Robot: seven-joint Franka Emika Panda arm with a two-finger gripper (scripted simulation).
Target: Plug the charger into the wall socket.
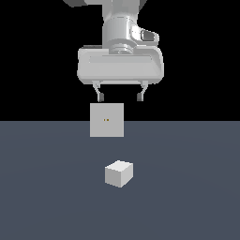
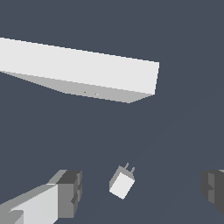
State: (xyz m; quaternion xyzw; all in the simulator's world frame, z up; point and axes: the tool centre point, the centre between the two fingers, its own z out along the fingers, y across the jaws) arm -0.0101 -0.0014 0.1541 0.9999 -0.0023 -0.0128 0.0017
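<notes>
The charger [image 1: 118, 173] is a small off-white cube lying on the dark grey floor, nearer the camera than the socket in the exterior view. In the wrist view the charger [image 2: 122, 182] shows two thin prongs that point toward the socket. The wall socket [image 1: 107, 120] is a flat upright light-grey panel with two tiny yellowish dots at its centre; in the wrist view the socket [image 2: 87, 70] appears as a long pale slab. My gripper [image 1: 119, 97] hangs open and empty well above the floor. In the wrist view the charger lies between my two fingertips [image 2: 70, 192], far below them.
The dark grey floor [image 1: 47, 187] spreads around both objects. Nothing else stands on it.
</notes>
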